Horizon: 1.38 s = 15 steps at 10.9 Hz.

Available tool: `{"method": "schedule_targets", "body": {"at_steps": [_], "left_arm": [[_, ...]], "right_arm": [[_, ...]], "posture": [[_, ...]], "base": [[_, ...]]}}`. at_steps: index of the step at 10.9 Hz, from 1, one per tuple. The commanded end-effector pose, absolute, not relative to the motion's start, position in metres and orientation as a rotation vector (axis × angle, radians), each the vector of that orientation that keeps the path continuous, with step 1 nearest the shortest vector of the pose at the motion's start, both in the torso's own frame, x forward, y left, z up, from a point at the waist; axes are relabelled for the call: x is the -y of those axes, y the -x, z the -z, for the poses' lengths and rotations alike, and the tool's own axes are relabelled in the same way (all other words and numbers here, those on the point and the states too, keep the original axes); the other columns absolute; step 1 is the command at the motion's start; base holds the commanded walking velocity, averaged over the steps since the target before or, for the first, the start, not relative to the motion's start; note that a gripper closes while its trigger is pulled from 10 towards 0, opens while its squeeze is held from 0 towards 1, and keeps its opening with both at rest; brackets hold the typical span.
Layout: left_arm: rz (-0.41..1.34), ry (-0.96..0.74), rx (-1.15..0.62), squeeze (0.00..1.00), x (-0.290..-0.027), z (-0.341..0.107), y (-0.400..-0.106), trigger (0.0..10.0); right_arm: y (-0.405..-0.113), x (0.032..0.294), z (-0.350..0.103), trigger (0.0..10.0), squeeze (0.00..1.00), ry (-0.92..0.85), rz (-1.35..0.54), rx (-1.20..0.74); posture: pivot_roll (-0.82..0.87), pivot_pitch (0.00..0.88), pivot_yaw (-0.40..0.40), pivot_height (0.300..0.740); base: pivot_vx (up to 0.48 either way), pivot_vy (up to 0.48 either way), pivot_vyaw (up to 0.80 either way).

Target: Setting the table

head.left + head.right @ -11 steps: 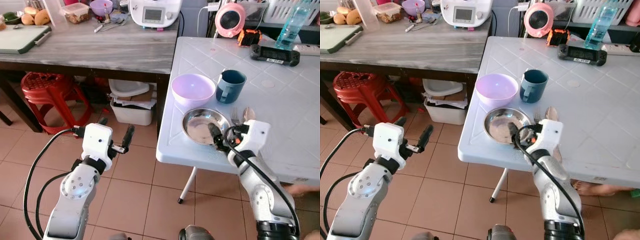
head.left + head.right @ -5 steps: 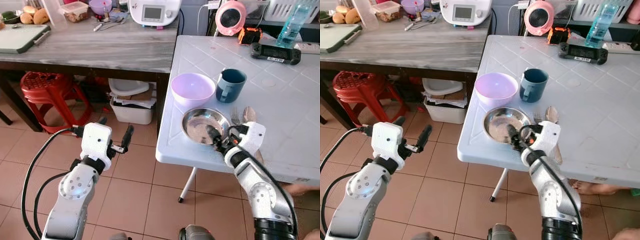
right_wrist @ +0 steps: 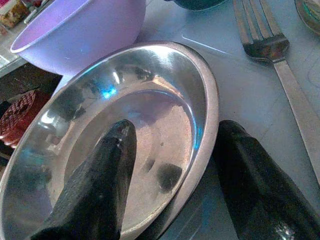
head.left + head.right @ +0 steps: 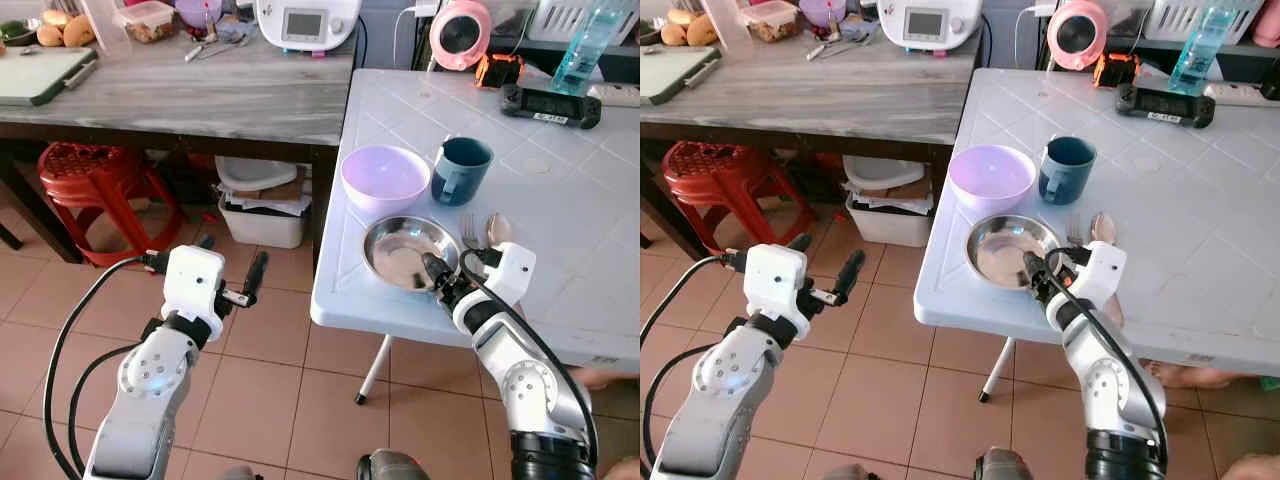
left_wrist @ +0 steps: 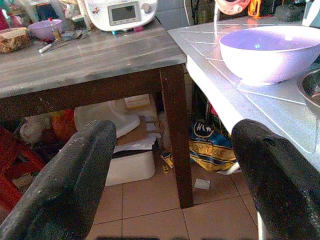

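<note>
My right gripper [image 3: 170, 180], jaws parted astride the steel plate [image 3: 125, 125] rim, should pinch squarely before lifting, sparing the fork [image 3: 280, 65] beside it.

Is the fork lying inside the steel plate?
No, the fork lies on the white table beside the steel plate, outside its rim.
</note>
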<state>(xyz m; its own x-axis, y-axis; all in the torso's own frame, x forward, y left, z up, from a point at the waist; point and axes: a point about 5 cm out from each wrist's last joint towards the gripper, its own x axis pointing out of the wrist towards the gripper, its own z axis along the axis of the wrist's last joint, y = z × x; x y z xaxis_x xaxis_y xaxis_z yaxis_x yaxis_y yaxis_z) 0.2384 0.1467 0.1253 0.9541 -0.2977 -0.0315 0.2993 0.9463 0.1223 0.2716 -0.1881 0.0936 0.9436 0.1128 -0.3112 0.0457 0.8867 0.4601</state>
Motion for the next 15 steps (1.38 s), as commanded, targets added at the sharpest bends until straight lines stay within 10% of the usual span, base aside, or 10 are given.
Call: {"method": "schedule_targets", "body": {"at_steps": [1,15], "left_arm": [[0.314,-0.129,-0.006,0.0,-0.146,-0.128,-0.239,10.0],[0.457,-0.113,-0.045,0.0,-0.145,-0.118,-0.248,10.0]], "right_arm": [[-0.267,0.185,-0.075,0.0,0.0,-0.5,-0.017,-0.45],[-0.27,0.202,-0.059,0.0,0.0,-0.536,0.155,-0.563]], "posture": [[0.02,0.037,0.039,0.74],[0.0,0.0,0.02,0.74]], "base": [[0.0,0.0,0.0],[0.0,0.0,0.0]]}}
